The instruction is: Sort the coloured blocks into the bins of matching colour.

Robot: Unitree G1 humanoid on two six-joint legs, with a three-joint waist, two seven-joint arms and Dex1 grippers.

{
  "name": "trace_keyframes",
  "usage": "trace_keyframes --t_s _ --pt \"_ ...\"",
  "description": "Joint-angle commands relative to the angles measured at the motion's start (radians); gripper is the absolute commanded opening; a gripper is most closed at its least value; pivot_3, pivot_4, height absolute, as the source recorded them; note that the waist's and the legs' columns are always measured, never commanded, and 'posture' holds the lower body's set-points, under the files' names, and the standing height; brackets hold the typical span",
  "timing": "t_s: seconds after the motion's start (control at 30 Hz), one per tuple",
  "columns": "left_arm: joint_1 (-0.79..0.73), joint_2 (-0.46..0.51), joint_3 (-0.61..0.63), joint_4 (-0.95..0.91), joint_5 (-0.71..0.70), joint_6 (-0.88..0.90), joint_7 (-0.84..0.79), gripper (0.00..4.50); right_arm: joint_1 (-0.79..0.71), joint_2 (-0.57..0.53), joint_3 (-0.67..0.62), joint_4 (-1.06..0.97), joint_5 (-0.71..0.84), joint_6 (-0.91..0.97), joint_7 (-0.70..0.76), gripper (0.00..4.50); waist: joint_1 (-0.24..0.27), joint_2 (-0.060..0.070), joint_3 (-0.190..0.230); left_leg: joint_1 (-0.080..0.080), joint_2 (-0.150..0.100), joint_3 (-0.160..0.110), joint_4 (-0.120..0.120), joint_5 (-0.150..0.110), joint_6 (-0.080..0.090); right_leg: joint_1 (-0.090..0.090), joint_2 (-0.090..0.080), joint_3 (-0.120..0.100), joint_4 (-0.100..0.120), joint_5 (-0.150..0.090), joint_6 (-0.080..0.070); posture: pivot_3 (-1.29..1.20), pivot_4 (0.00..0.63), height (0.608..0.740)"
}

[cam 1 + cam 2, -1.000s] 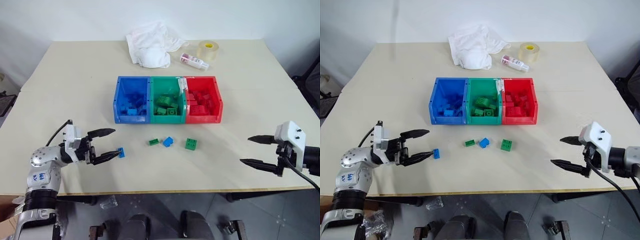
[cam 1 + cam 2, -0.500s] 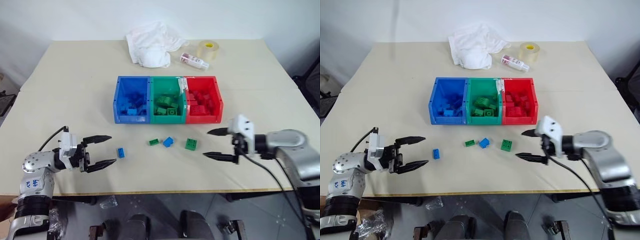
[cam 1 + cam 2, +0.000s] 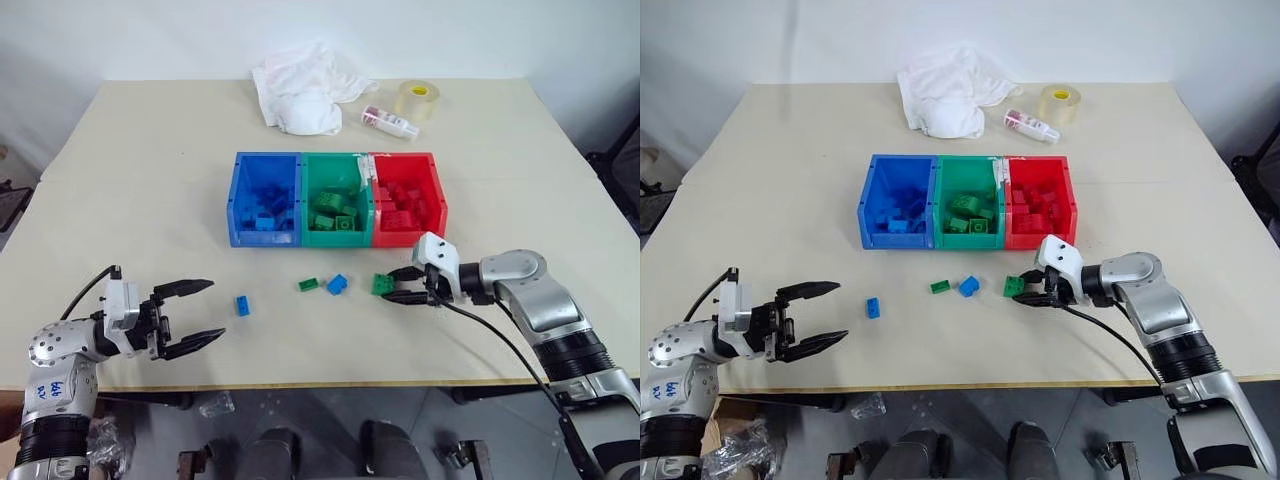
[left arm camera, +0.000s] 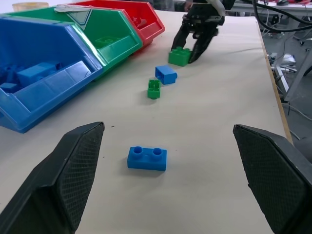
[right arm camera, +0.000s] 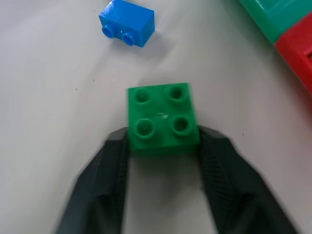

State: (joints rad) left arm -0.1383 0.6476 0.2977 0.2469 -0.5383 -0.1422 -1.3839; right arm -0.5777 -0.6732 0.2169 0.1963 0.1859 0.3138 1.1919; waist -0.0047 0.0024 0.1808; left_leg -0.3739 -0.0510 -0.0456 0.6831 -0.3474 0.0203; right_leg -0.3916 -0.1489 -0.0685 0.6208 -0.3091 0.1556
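Three joined bins stand mid-table: blue [image 3: 262,238], green [image 3: 337,238], red [image 3: 407,238], each holding several matching blocks. In front of them on the table lie a square green block [image 3: 381,285], a blue block [image 3: 337,284], a small green block [image 3: 307,284] and a flat blue block [image 3: 241,305]. My right gripper [image 3: 390,286] is shut on the square green block [image 5: 163,118], one finger against each side, with the block resting on the table. My left gripper [image 3: 216,310] hovers open near the table's front left, with the flat blue block [image 4: 146,158] just beyond its fingertips.
At the back of the table lie a crumpled white cloth [image 3: 300,88], a clear tape roll [image 3: 415,100] and a small bottle [image 3: 388,122] on its side. The table's front edge runs just below both grippers.
My right gripper swung in from the right edge to the square green block and closed on it. My left gripper drew back a little from the flat blue block, still open.
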Motion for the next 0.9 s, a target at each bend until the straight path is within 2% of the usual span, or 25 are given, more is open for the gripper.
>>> trace_keyframes --t_s 0.03,0.13,0.27,0.4,0.53,0.6,0.67,0.8,0.83,0.9 --pt "0.002 -0.005 0.014 -0.030 -0.024 -0.002 0.012 4.50 0.002 0.007 -0.032 -0.048 0.022 0.008 -0.008 1.45 0.000 0.000 0.000 0.000 0.000 0.000 0.000 0.000 0.000 0.000 0.000 0.000 0.000 0.000 0.000 0.00 0.150 0.740" --pt "-0.006 -0.011 0.006 -0.027 -0.022 -0.003 0.014 4.50 -0.007 0.014 -0.057 -0.090 0.048 0.022 -0.017 1.45 0.000 0.000 0.000 0.000 0.000 0.000 0.000 0.000 0.000 0.000 0.000 0.000 0.000 0.000 0.000 0.00 0.150 0.740" --pt "-0.016 -0.016 0.001 -0.021 -0.020 -0.005 0.016 4.50 -0.112 0.066 -0.094 -0.071 0.061 0.034 -0.080 1.45 -0.003 0.000 0.000 0.000 0.000 0.001 0.000 0.000 0.000 0.000 0.000 0.000 0.000 0.000 0.000 0.00 0.150 0.740" --pt "-0.026 -0.022 -0.001 -0.016 -0.019 -0.010 0.018 4.50 -0.295 0.149 -0.102 0.090 0.039 -0.022 -0.123 1.45 -0.022 0.000 0.000 0.000 0.000 0.001 -0.001 0.000 -0.001 -0.001 0.000 0.000 0.001 0.000 0.000 0.00 0.150 0.740" --pt "-0.031 -0.030 -0.004 -0.016 -0.016 -0.015 0.025 4.50 -0.463 0.223 -0.088 0.341 -0.022 -0.134 -0.171 1.45 -0.028 0.000 0.000 0.000 0.000 0.000 -0.002 0.000 -0.001 -0.002 0.000 0.000 0.001 0.000 0.000 0.00 0.150 0.740" --pt "-0.026 -0.035 -0.004 -0.024 -0.016 -0.017 0.032 4.50 -0.535 0.254 -0.081 0.468 -0.053 -0.193 -0.193 2.20 -0.029 0.000 0.000 0.000 -0.001 -0.001 -0.002 0.000 -0.001 -0.002 0.000 -0.001 0.002 0.000 0.000 0.00 0.150 0.740" --pt "-0.020 -0.038 -0.001 -0.032 -0.017 -0.019 0.038 4.50 -0.579 0.275 -0.080 0.558 -0.075 -0.242 -0.202 2.77 -0.031 0.000 0.000 0.000 -0.001 -0.001 -0.002 0.000 0.000 -0.002 0.000 -0.001 0.002 0.000 0.000 0.00 0.150 0.740" --pt "-0.021 -0.039 0.000 -0.032 -0.016 -0.020 0.041 4.50 -0.605 0.283 -0.090 0.630 -0.093 -0.300 -0.189 4.17 -0.033 0.000 0.000 0.000 -0.001 -0.002 -0.002 0.000 0.000 -0.002 0.000 -0.001 0.002 0.000 0.000 0.00 0.150 0.740" --pt "-0.023 -0.040 -0.001 -0.030 -0.016 -0.021 0.042 4.50 -0.606 0.282 -0.093 0.636 -0.094 -0.307 -0.185 4.45 -0.034 0.000 0.000 0.000 -0.001 -0.002 -0.002 0.000 0.000 -0.002 0.000 -0.001 0.003 0.000 0.000 0.00 0.150 0.740" --pt "-0.032 -0.042 -0.006 -0.020 -0.015 -0.023 0.036 4.50 -0.592 0.267 -0.101 0.612 -0.087 -0.307 -0.169 4.48 -0.037 0.000 0.000 0.000 -0.001 -0.002 -0.002 0.000 0.000 -0.002 0.000 -0.001 0.003 0.000 0.000 0.00 0.150 0.740"
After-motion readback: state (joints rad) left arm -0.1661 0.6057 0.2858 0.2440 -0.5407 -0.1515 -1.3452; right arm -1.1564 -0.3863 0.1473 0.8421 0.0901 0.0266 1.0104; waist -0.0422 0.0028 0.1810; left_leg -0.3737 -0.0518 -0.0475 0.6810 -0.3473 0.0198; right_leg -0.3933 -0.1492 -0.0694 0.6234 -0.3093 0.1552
